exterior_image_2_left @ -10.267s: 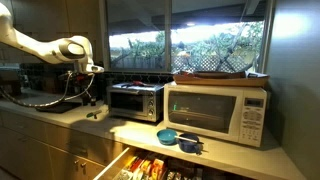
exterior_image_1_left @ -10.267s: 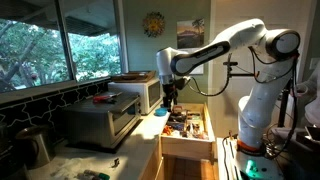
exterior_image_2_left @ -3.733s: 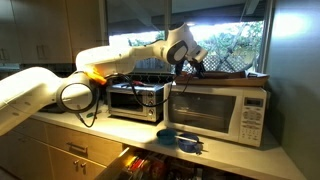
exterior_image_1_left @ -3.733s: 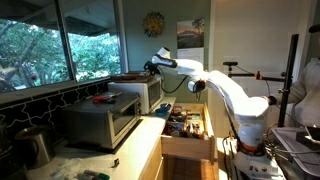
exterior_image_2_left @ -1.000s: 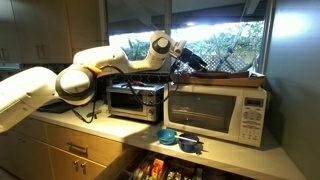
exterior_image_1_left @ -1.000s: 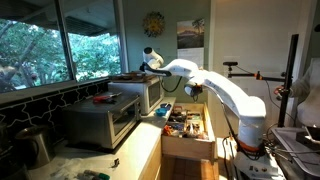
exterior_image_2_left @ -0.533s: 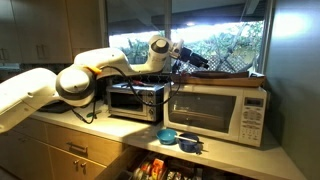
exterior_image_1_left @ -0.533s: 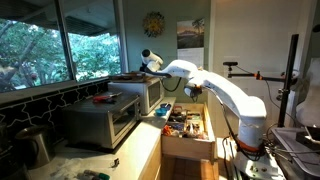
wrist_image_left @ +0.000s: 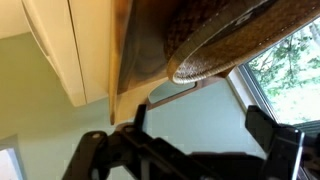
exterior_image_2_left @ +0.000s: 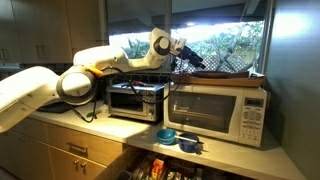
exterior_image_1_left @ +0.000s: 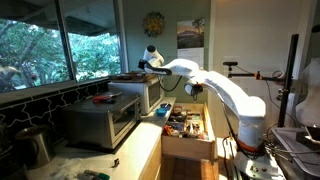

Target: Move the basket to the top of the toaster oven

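Observation:
The dark reddish-brown basket (exterior_image_2_left: 228, 73) lies on top of the white microwave (exterior_image_2_left: 215, 112); it also shows in an exterior view (exterior_image_1_left: 131, 76). The silver toaster oven (exterior_image_2_left: 135, 100) stands beside the microwave, and in an exterior view (exterior_image_1_left: 95, 120) its door looks shut. My gripper (exterior_image_2_left: 186, 56) hovers at the basket's end nearest the toaster oven, just above it, and also shows in an exterior view (exterior_image_1_left: 152, 57). In the wrist view the two dark fingers (wrist_image_left: 200, 125) stand wide apart with nothing between them. The woven basket rim (wrist_image_left: 225, 45) fills the top of that view.
A window runs behind the appliances (exterior_image_2_left: 215, 40). A drawer full of items (exterior_image_1_left: 186, 125) stands open below the counter. Blue bowls (exterior_image_2_left: 178, 138) sit on the counter in front of the microwave. A small red item (exterior_image_1_left: 101, 99) lies on the toaster oven's top. Upper cabinets (exterior_image_2_left: 50, 30) hang nearby.
My gripper has risen and moved over to the basket's end. The basket has stayed on the white microwave.

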`<state>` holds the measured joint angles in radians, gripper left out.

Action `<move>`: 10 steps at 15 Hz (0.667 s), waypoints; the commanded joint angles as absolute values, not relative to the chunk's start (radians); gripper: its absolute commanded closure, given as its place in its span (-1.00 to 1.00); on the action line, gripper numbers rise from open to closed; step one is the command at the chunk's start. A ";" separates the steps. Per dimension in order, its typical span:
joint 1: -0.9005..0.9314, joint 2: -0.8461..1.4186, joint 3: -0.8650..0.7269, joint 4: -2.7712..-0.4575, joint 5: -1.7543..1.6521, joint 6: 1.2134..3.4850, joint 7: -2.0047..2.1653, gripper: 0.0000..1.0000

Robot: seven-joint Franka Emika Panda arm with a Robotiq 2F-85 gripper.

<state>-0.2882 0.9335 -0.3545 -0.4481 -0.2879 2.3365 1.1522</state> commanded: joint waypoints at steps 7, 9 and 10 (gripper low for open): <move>-0.353 0.964 -0.273 -0.429 -0.154 2.271 1.064 -0.15; -0.350 0.975 -0.291 -0.425 -0.171 2.296 1.082 0.17; -0.346 0.973 -0.300 -0.437 -0.179 2.322 1.086 0.09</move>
<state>-0.3444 0.9496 -0.2802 -0.4529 -0.1777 2.2762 1.0612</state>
